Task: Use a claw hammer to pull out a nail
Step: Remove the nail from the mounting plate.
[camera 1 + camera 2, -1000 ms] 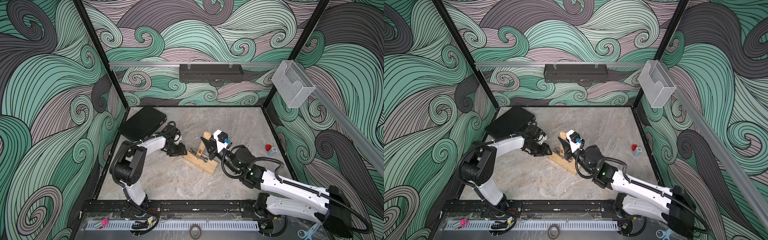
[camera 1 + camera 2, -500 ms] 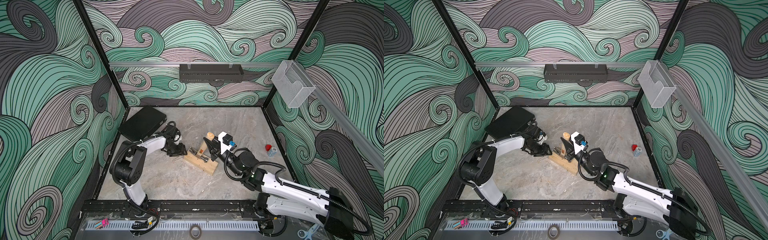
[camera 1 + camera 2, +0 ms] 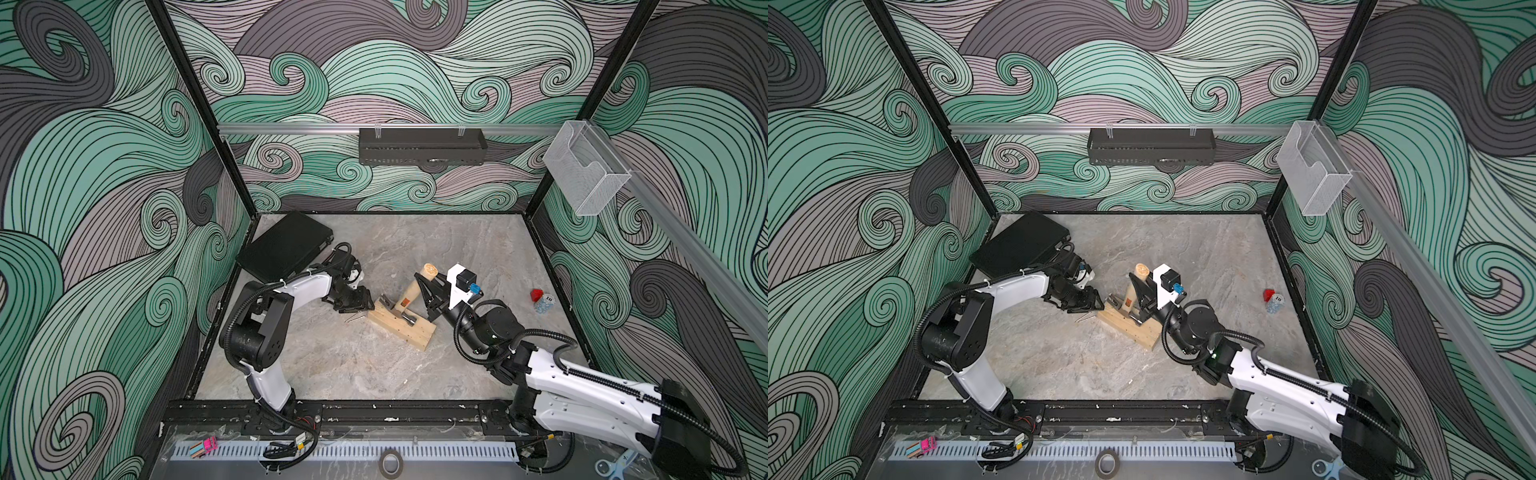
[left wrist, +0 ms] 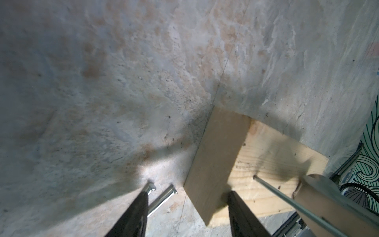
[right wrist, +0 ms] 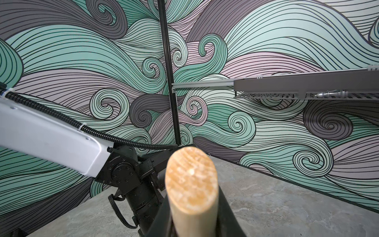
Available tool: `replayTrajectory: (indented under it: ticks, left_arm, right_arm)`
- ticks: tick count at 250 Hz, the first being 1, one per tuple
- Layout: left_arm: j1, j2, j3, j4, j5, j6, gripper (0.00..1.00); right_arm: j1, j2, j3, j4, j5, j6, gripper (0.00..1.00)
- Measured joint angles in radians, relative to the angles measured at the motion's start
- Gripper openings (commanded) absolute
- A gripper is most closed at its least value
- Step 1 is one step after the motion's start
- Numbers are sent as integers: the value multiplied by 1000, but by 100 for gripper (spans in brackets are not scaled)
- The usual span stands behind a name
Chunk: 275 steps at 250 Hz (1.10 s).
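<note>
A pale wooden block (image 3: 409, 330) (image 3: 1133, 328) lies mid-floor. The claw hammer (image 3: 409, 291) (image 3: 1130, 293) stands tilted on it, grey head down, handle butt (image 5: 191, 176) up. My right gripper (image 3: 426, 291) (image 5: 191, 215) is shut on the wooden handle. A long nail (image 4: 272, 190) leans out of a hole in the block (image 4: 264, 162) toward the hammer. My left gripper (image 3: 358, 301) (image 4: 188, 195) hangs open at the block's left end, one finger (image 4: 239, 207) over the block and one finger (image 4: 139, 211) over the floor.
Two loose nails (image 3: 353, 319) (image 4: 163, 198) lie on the floor beside the block's left end. A black case (image 3: 286, 249) sits at the back left. Small red and blue things (image 3: 540, 300) rest near the right wall. A black shelf (image 3: 422, 145) hangs on the back wall.
My right arm has swung the hammer's handle end toward the right, tilting the hammer over on the block. The left arm has stayed where it was.
</note>
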Motion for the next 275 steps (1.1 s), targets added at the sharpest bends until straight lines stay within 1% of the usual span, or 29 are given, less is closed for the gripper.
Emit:
replayTrajectory:
  ticks: [91,165,218,275]
  left_arm:
    - [-4,-31,-40,55,3,8,59]
    - [-20,-122,-100,109,4,38,58]
    - [-41,-208,-127,159,7,73,55]
    - [-60,-282,-201,213,0,120,49]
  right_arm:
    - [0,-51,-13,-46,16,10,0]
    - [-6,-72,-24,-54,19,43,0]
    - [-8,-85,-24,-72,21,58,0]
    - [-26,-113,-23,-115,22,87,0]
